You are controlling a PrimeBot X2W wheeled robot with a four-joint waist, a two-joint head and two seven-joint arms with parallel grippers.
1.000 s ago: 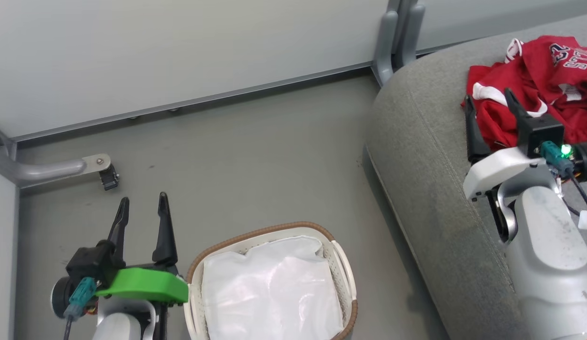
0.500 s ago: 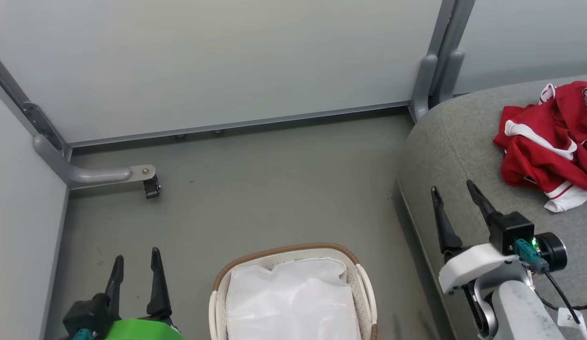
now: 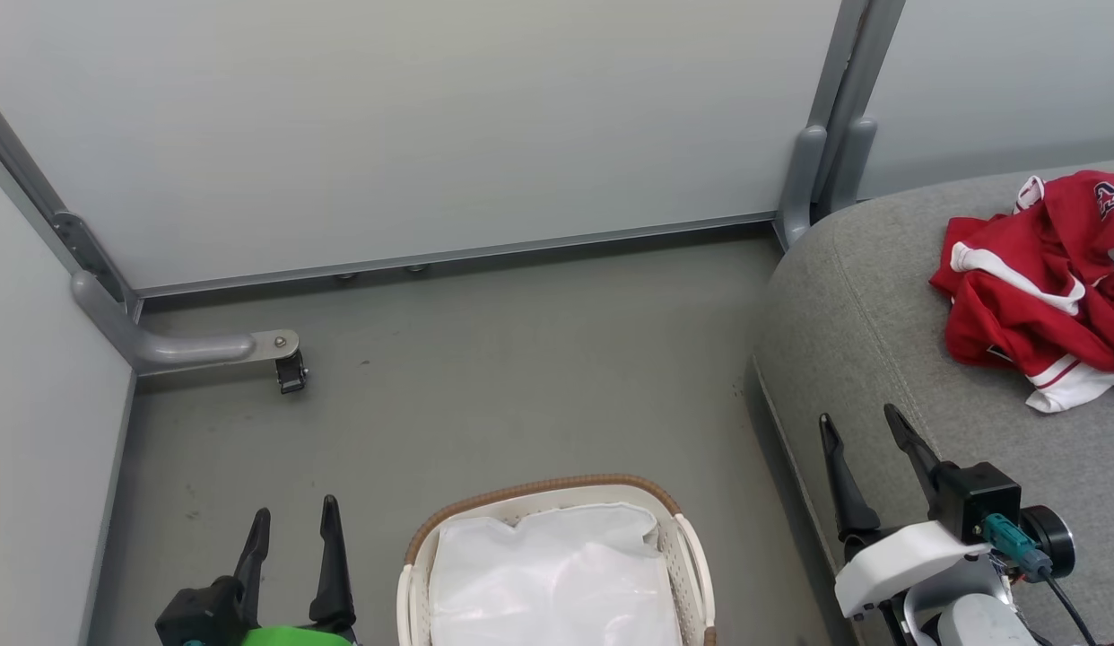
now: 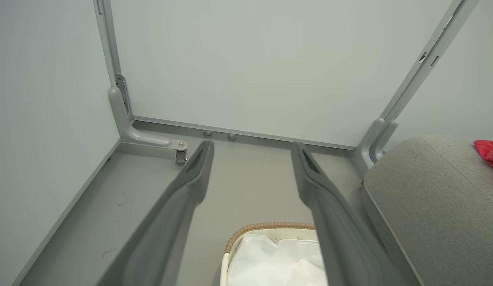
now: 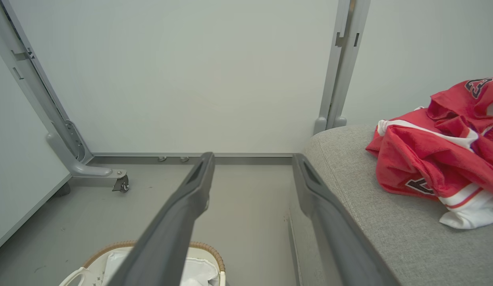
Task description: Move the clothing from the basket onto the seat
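**Lower left, head view.** The left hand point(image 3: 294, 505) hangs over the bare grey floor point(image 3: 521, 359). Its two dark tapered fingers are spread to full width, with nothing between them.

**Lower centre.** The basket point(image 3: 539, 489) is oval, of cream perforated plastic with a brown woven-look rim. Inside it only the crumpled white liner point(image 3: 557, 583) is seen, with no red fabric in the portion on view. The bottom edge of the frame cuts off its near end, so that part is unconfirmed.

**Lower right.** The right hand point(image 3: 857, 414) also has its fingers fully apart and holds nothing.

Change noted: a second ago its fingertips stood at the red heap. They are now drawn back toward the frame's bottom edge, over the front of the cushion and well apart from the fabric. The head camera has also shifted, so the overall slide of the scene is not a movement of the objects.

**Right.** The seat point(image 3: 862, 296) is light grey woven upholstery with a rounded corner and a stitched seam following its edge.

**Upper right.** The clothing point(image 3: 1023, 287) is soft bright red cloth with white trim bands. It lies in a slack, rumpled pile on the seat, partly cut off by the frame's right edge, with lettering at its top.

**Finding.** The hand is open and clear. The transfer looks still to be done, subject to the basket's hidden end.
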